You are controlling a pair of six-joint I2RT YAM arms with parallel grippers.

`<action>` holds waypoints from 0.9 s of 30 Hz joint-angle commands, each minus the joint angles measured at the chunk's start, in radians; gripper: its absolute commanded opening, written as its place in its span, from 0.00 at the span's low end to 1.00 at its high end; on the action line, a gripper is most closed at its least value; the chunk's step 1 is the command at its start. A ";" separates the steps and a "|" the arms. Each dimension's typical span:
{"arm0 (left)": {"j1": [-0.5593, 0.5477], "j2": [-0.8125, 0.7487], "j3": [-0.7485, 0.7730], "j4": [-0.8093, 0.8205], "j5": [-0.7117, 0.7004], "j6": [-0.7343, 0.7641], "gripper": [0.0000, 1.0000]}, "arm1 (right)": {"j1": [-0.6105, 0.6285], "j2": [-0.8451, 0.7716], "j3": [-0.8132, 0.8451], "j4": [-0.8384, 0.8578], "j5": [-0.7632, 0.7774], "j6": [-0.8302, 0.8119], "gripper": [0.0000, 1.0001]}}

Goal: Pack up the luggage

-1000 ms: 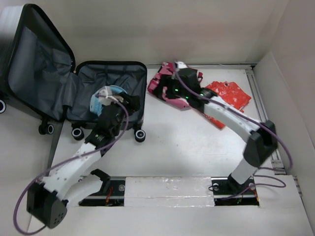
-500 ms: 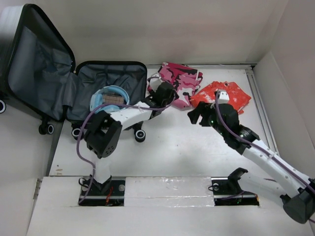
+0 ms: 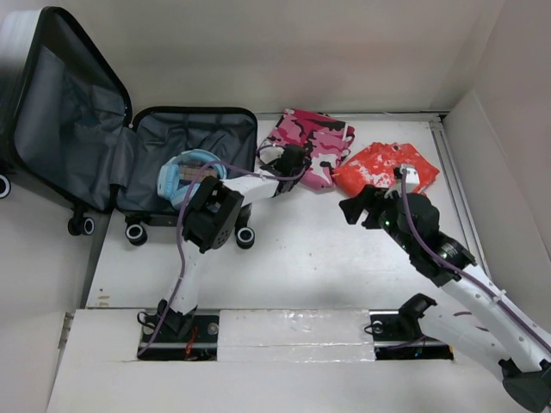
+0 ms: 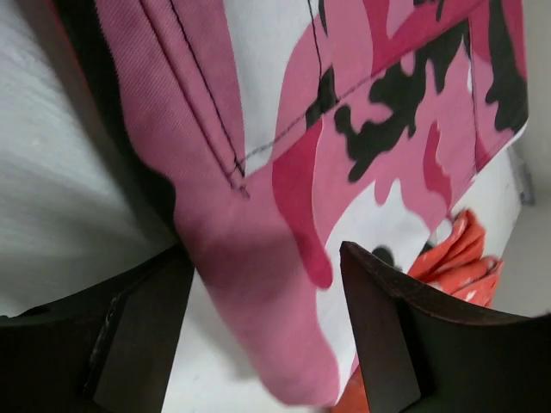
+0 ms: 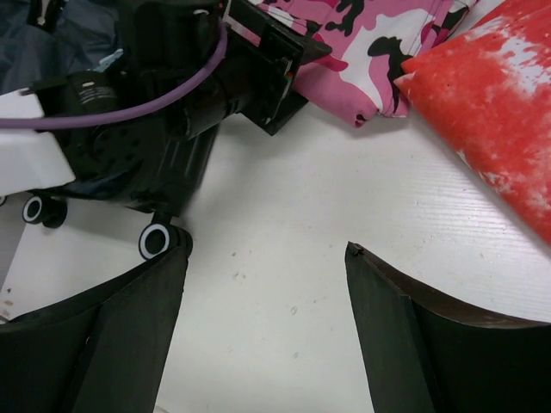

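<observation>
Currently | luggage lying open at 10 o'clock on bench | left end effector straddling pink camo garment edge, jaws apart, not pinching yet | right end effector gaping wide, holding nothing | risk: shallow bite slipping, fabric snagging luggage rim

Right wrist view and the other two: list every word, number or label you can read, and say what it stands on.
No text can be read in any view.
Sticker on the left arm: print too small to read.
Red cloth: white blotches, no letters.
Luggage: only plain lining shows.
</observation>
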 commanded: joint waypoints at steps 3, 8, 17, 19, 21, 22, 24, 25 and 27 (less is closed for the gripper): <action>0.019 0.110 0.120 -0.163 0.034 -0.130 0.66 | -0.007 -0.075 -0.005 -0.031 -0.023 -0.023 0.80; 0.028 0.133 0.148 -0.139 0.054 -0.155 0.49 | -0.007 -0.125 0.008 -0.064 -0.023 -0.023 0.80; 0.046 0.159 0.204 -0.106 0.086 0.012 0.00 | -0.007 -0.201 0.066 -0.120 -0.075 -0.023 0.81; 0.046 0.125 0.188 -0.025 0.109 0.119 0.00 | -0.007 -0.213 0.075 -0.120 -0.075 -0.035 0.81; 0.055 0.099 0.213 0.010 0.135 0.214 0.00 | -0.007 -0.213 0.086 -0.120 -0.075 -0.045 0.81; 0.064 0.089 0.304 -0.033 0.135 0.309 0.00 | -0.007 -0.213 0.098 -0.120 -0.075 -0.045 0.81; 0.081 0.098 0.450 -0.113 0.188 0.400 0.00 | -0.007 -0.198 0.107 -0.120 -0.075 -0.055 0.81; 0.103 0.111 0.607 -0.154 0.213 0.441 0.00 | -0.007 -0.182 0.107 -0.120 -0.086 -0.055 0.81; 0.136 0.121 0.749 -0.254 0.321 0.542 0.00 | -0.007 -0.158 0.117 -0.091 -0.086 -0.064 0.81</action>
